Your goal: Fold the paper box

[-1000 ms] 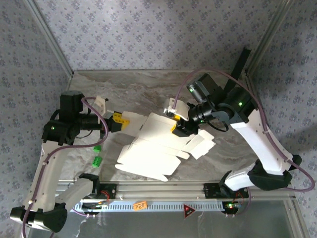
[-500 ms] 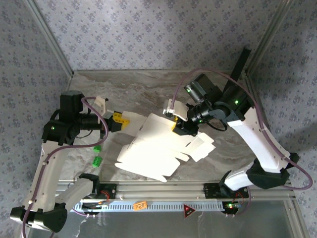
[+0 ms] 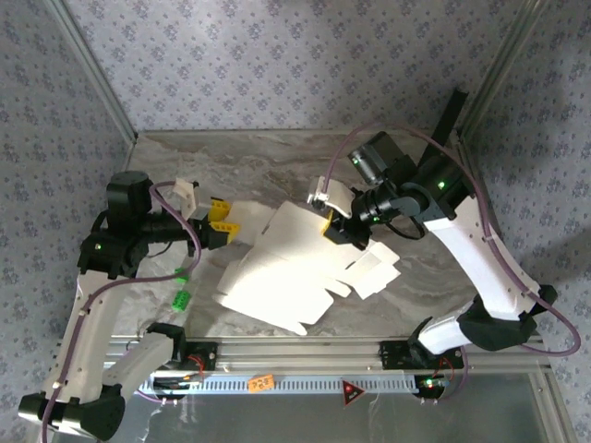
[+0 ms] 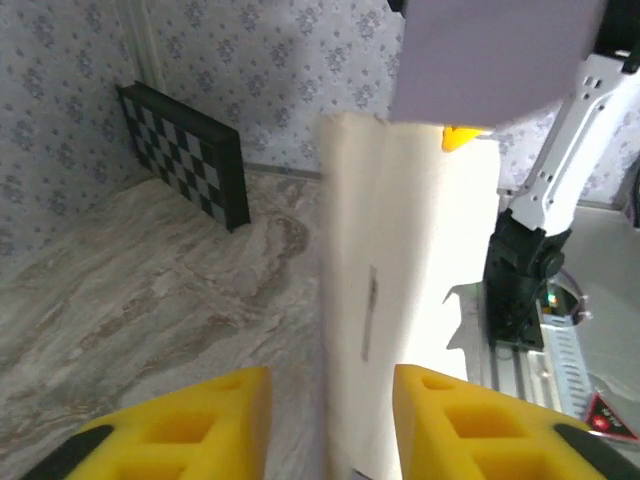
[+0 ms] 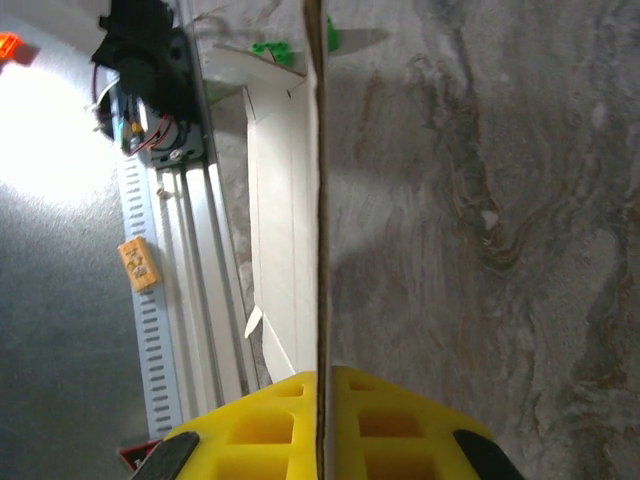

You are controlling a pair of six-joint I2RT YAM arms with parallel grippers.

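Right hand [image 3: 334,231] pressed together on the paper box [image 3: 277,277], pinching its far edge. Right wrist view confirms it: the thin cardboard edge runs straight into the closed yellow fingers [image 5: 250,430], hand [image 5: 320,385] clamped on the sheet [image 5: 285,200]. The pinched part is raised off the worktop [image 3: 240,166]; the rest of the sheet slopes down toward the near edge, with flaps splayed out to the right.

Left hand [image 3: 222,221] spread, at the sheet's left corner. Left wrist view: yellow fingers [image 4: 170,435] apart, the beige panel [image 4: 410,250] standing upright between them, a visible gap on one side, so no grip. Hand [image 4: 330,400] straddles the edge, not clamping it.

Why held this way, my read: right hand keeps the panel lifted and steady along a crease so it can be turned over; left hand is open to let go or re-grip lower on the same panel. Task looks early to mid, with the die-cut mostly unfolded and no walls formed.

Containers: the box is not a container yet, only a flat sheet, nothing in it or on it.

Other stuff: small green blocks [image 3: 181,297] on the worktop near the left arm, apart from the sheet. Checkered black panel [image 4: 185,165] stands near the back right corner, away from the action.

Risk: thin card could buckle at the pinch point.
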